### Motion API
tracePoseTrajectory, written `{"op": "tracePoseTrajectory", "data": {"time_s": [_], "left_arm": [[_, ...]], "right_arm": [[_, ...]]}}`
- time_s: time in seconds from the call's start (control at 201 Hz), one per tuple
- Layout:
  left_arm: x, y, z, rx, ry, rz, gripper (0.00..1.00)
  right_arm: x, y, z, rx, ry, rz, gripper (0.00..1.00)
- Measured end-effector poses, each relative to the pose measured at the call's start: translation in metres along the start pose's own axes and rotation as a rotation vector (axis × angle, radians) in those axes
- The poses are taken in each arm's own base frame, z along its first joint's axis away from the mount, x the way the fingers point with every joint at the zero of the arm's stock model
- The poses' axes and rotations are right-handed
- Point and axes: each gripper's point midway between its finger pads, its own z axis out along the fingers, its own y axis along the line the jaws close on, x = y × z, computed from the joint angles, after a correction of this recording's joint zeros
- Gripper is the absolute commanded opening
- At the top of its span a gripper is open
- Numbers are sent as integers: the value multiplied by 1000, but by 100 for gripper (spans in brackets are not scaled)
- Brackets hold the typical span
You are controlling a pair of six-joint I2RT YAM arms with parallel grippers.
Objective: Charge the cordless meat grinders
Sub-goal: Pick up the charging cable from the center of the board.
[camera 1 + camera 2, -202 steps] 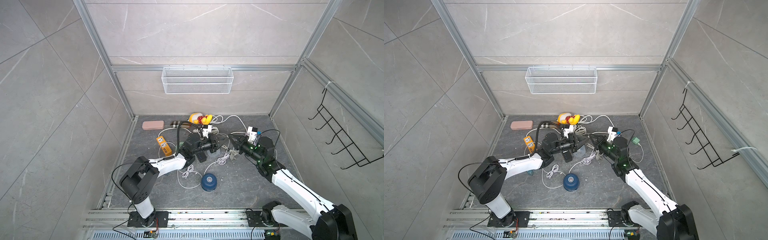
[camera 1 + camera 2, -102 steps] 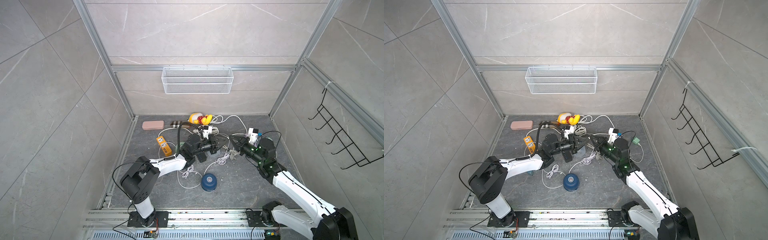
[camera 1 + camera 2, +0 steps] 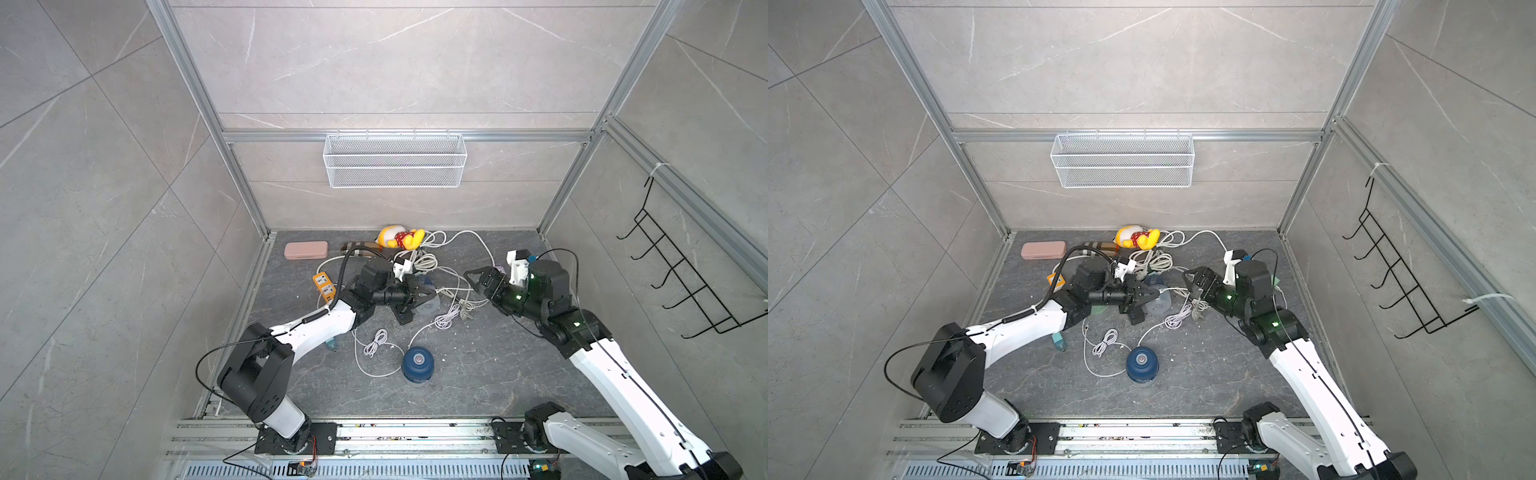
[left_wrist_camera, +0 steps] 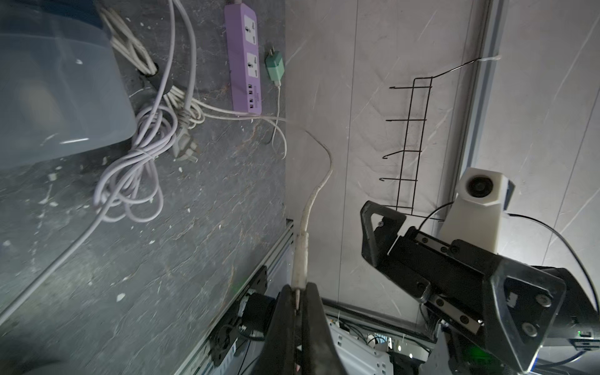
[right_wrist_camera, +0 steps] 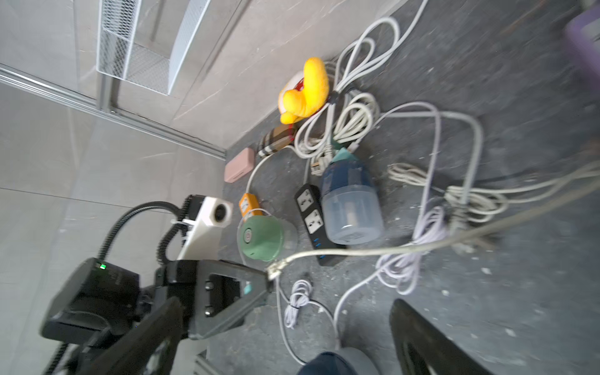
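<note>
Left pincer pressed together, pinching the stiff plug end of a limp white charging cable above the dark counter. Right pincer spread wide and empty, close by, not touching. One dark blue grinder stands upright near the front. A second blue grinder lies on its side beside the black power strip, near the mint green grinder. Smooth hard domes, probably light and slippery; best gripped round the body
</note>
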Motion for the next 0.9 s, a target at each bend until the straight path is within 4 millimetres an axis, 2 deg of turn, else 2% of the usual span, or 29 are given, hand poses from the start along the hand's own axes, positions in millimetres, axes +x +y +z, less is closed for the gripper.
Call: {"op": "tracePoseTrajectory", "data": {"time_s": [0.174,0.294,0.373,0.473,0.647,0.682,0.752,0.812,0.901], "left_arm": [[7,-4,-28,-58,91,82,0],[19,4,-41,-106,167,100,0],[28,6,-48,-129,218,120,0],[38,3,-54,-143,267,153,0],[51,7,-62,-162,323,181,0],[52,8,-63,-166,330,182,0],[56,11,-64,-173,343,185,0],[58,13,-66,-180,354,185,0],[61,14,-67,-184,365,189,0]], "right_arm": [[11,-24,-17,125,29,-157,99],[18,-22,-25,107,49,-245,85],[27,-18,-21,80,94,-301,79],[43,-11,-11,41,162,-344,78],[76,8,-2,-7,231,-492,85],[83,13,-1,-16,242,-537,83],[92,21,3,-22,284,-616,67],[97,30,11,-23,332,-674,63],[111,39,25,-38,392,-754,63]]}}
